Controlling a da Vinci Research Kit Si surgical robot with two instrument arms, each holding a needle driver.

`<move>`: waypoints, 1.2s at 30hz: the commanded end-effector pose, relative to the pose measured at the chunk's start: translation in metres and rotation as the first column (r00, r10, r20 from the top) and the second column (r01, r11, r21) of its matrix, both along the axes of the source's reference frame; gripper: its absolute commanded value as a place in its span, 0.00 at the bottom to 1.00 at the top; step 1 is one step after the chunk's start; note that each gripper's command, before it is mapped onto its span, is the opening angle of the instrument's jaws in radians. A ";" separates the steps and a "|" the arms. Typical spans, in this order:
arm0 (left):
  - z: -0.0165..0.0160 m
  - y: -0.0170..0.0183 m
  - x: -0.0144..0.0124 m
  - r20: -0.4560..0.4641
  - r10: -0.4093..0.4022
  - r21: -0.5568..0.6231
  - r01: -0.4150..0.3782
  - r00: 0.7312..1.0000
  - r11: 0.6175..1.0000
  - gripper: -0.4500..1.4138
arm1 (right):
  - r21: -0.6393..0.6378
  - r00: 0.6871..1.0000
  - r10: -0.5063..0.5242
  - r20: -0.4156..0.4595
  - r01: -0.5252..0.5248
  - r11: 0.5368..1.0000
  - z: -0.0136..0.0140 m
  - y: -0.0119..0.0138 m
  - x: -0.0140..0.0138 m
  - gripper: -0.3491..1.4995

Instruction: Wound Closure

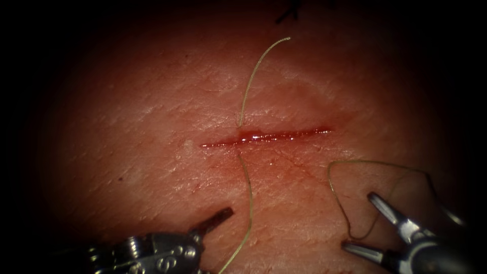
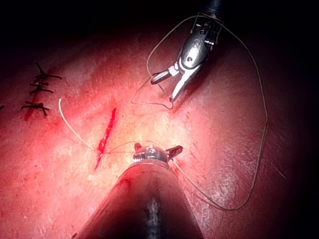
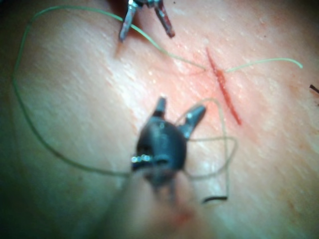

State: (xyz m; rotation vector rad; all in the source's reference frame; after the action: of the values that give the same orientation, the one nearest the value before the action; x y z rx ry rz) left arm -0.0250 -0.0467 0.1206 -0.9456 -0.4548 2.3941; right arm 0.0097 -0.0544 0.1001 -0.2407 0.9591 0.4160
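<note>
The cut (image 1: pixel 266 137) runs across the tissue (image 1: pixel 152 127), wet with red fluid. A pale thread (image 1: pixel 248 81) enters the tissue just beyond the cut, comes out on the near side and trails toward the front edge (image 1: pixel 248 203). My left tool (image 1: pixel 215 220) hovers near the front, left of that strand, jaws open (image 2: pixel 156 149) and holding nothing. My right tool (image 1: pixel 361 221) sits at the front right, jaws spread wide (image 3: pixel 180 106), empty. A loose loop of thread (image 1: pixel 332 190) lies around and under its jaws. I cannot make out the needle with certainty.
Dark older stitches (image 2: pixel 40 92) sit beyond the cut's far side. A long slack arc of thread (image 2: pixel 261 129) lies on the tissue beside the right tool. A short dark curved piece (image 3: pixel 215 199) lies near the right tool's shaft.
</note>
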 end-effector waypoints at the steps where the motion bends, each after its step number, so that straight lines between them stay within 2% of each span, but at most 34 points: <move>1: 0.0010 -0.0004 -0.0008 0.006 -0.005 0.018 0.005 1.000 1.000 0.64 | -0.001 1.000 -0.001 -0.002 0.001 1.000 0.0005 -0.0001 0.0006 0.97; 3: 0.0017 -0.0008 -0.0012 0.012 -0.028 0.059 0.027 1.000 0.998 0.47 | -0.001 1.000 -0.001 -0.002 0.001 1.000 0.0005 -0.0001 0.0007 0.97; 7: 0.0024 -0.0009 -0.0014 -0.001 -0.066 0.104 0.066 0.998 0.992 0.00 | -0.001 1.000 -0.002 -0.003 0.002 1.000 0.0004 -0.0003 0.0008 0.97; 17: 0.0003 0.0017 0.0003 0.010 -0.068 0.145 0.066 0.998 0.987 0.00 | -0.001 1.000 -0.006 -0.007 0.006 1.000 -0.0002 -0.0010 0.0010 0.97; 24: 0.0017 0.0053 0.0005 0.035 -0.100 0.147 0.094 0.994 0.985 0.00 | 0.008 0.999 -0.031 -0.014 0.031 0.999 -0.0012 -0.0024 0.0016 0.97; 27: 0.0024 0.0073 0.0005 0.073 -0.123 0.153 0.111 0.990 0.982 0.00 | 0.014 0.999 -0.046 -0.021 0.046 0.999 -0.0014 -0.0028 0.0021 0.97; 30: 0.0030 0.0092 0.0006 0.132 -0.152 0.159 0.130 0.980 0.979 0.00 | 0.016 0.998 -0.058 -0.033 0.059 0.998 -0.0014 -0.0029 0.0027 0.97; 36: 0.0046 0.0122 0.0015 0.258 -0.244 0.238 0.184 0.935 0.954 0.00 | 0.018 0.995 -0.084 -0.057 0.085 0.996 -0.0012 -0.0024 0.0043 0.96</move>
State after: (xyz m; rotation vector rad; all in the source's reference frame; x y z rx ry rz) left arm -0.0229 -0.0342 0.1249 -1.1957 -0.6714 1.9526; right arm 0.0133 -0.0568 0.0982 -0.1680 1.0122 0.3553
